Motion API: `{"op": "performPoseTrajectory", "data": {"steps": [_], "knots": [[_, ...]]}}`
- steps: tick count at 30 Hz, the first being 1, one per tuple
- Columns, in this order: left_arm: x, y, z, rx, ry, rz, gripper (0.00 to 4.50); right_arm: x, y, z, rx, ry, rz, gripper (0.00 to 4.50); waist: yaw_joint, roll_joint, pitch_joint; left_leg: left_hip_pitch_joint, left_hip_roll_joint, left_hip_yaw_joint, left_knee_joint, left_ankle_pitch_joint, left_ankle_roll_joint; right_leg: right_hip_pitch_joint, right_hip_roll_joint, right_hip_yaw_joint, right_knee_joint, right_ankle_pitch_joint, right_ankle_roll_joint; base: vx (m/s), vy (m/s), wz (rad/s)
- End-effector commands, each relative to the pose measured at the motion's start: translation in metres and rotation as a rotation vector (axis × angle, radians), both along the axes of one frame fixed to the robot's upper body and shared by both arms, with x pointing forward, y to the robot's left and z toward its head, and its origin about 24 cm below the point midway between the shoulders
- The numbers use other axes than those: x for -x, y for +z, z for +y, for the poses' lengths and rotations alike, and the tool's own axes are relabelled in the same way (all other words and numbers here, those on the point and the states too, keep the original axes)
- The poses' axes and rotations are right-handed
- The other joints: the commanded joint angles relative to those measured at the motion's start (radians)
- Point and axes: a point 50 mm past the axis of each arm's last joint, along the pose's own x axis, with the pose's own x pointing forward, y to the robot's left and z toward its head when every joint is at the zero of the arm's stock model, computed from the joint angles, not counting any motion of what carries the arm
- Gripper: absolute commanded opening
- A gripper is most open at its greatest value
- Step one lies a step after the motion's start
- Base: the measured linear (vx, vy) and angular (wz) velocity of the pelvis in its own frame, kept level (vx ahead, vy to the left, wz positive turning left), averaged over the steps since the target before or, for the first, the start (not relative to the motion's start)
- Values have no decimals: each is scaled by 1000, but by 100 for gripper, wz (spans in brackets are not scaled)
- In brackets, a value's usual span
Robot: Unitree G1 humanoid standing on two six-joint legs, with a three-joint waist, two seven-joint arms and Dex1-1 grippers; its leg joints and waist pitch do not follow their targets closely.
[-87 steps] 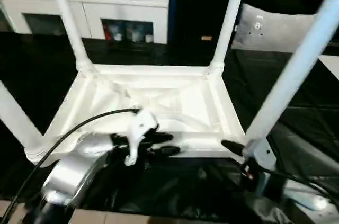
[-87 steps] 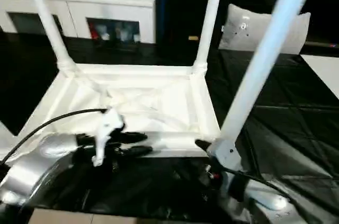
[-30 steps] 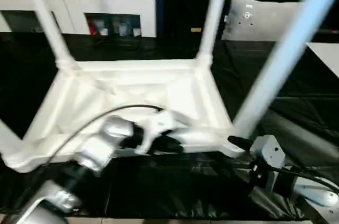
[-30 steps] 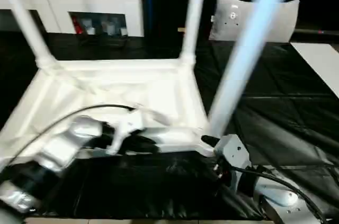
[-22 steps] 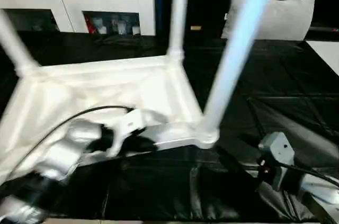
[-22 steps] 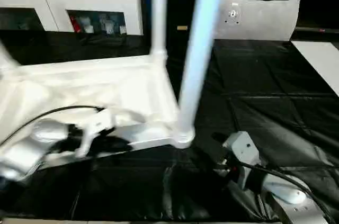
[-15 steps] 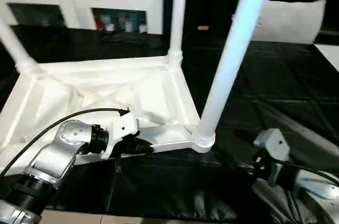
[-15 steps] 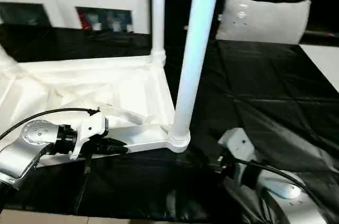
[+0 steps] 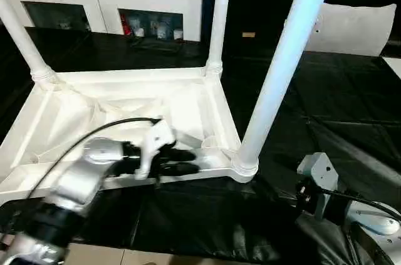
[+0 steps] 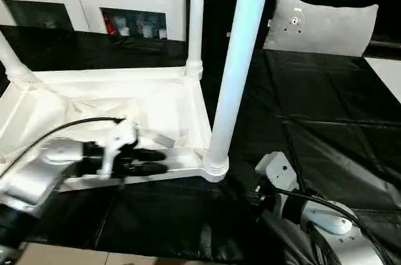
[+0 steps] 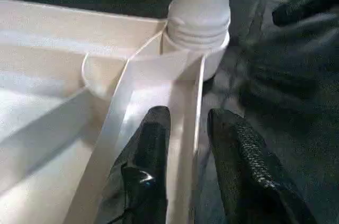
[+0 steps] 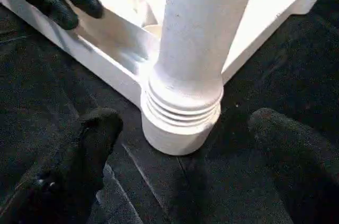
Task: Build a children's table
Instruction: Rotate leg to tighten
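Work surface: black sheet (image 10: 326, 121) with fold creases, spread flat. Behind it a white cabinet (image 9: 106, 2) with glass-front compartments and a grey-white cushion (image 10: 319, 27) propped at the far right.

Children's table (image 9: 125, 121): lies upside down on the black sheet, ribbed underside up. Three legs seen seated upright in corner sockets: near-right leg (image 9: 279, 71), far-right leg (image 9: 218, 17), far-left leg (image 9: 22, 36).

Left claw (image 9: 178, 160): at the near rim (image 9: 213, 168) of the inverted top, just left of the near-right corner socket (image 9: 244, 168). In the left wrist view the two black fingers (image 11: 143, 176) straddle the outer rim wall, one inside the channel, one outside, gap between them; contact with the wall cannot be told. Reads as parted around the rim.

Right claw (image 12: 180, 166): low over the sheet beside the near-right socket. Right wrist view: fingers (image 12: 85, 155) spread wide, one on each side of the leg's ribbed base collar (image 12: 183, 110), both apart from it. Open, holding nothing.
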Motion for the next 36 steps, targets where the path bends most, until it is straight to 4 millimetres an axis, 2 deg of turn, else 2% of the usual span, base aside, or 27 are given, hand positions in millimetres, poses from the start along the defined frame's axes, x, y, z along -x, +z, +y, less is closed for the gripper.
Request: {"op": "performPoseTrajectory", "data": {"steps": [1,2,5,7,9,11,13,19,24,32,34,36], "knots": [[-3,2,-3,-24,13,-14,172,1,0,1,10,1,1,450,0,0,-53,11,58,-16,-68,-59,80,34,-80,46,-65,143,-267,0,0,0],[-5,-3,-11,-54,15,-15,178,2,-1,3,8,3,3,450,0,2,-53,11,58,-16,-67,-61,79,34,-81,46,-66,147,-266,0,0,0],[-5,-8,-18,-80,10,8,188,3,-2,5,8,4,6,450,1,2,-55,10,57,-16,-65,-51,81,36,-81,47,-65,163,-261,0,0,0],[-5,-10,-21,-89,7,22,188,3,-2,5,9,4,7,450,1,6,-56,9,57,-18,-65,-47,80,37,-80,46,-64,175,-261,0,0,0],[-5,-10,-22,-91,7,27,188,4,-3,5,10,4,8,450,0,4,-57,9,58,-18,-65,-51,82,37,-81,45,-64,181,-267,0,0,0],[-3,-13,-25,-101,-17,40,188,4,-3,5,11,1,7,450,0,8,-56,10,58,-19,-66,-60,80,36,-80,45,-65,174,-270,0,0,0],[-3,-15,-26,-116,-19,40,188,4,-3,6,13,-2,7,450,0,8,-55,11,57,-18,-66,-70,79,36,-80,45,-67,161,-270,0,0,0],[-12,-18,-25,-173,45,-16,134,4,-4,7,15,-1,8,450,2,8,-55,11,59,-19,-68,-86,75,37,-82,45,-69,141,-266,0,0,0],[-9,-20,-24,-208,10,9,92,5,-5,8,16,1,10,450,1,9,-51,13,60,-19,-74,-134,55,31,-82,45,-76,50,-259,0,0,0],[-11,-29,-19,-306,-5,-4,21,2,-3,7,18,6,8,450,1,5,-48,11,59,-18,-76,-154,46,28,-84,47,-84,-6,-244,0,0,0],[-13,-27,-19,-290,-7,-3,8,-2,0,5,9,5,2,450,0,3,-48,11,58,-19,-78,-165,42,27,-84,46,-85,-34,-239,0,0,0],[-14,-25,-20,-272,-8,-1,3,-5,1,4,2,5,-3,450,-2,5,-46,12,59,-20,-81,-190,33,24,-84,46,-88,-82,-234,0,0,0]]}}
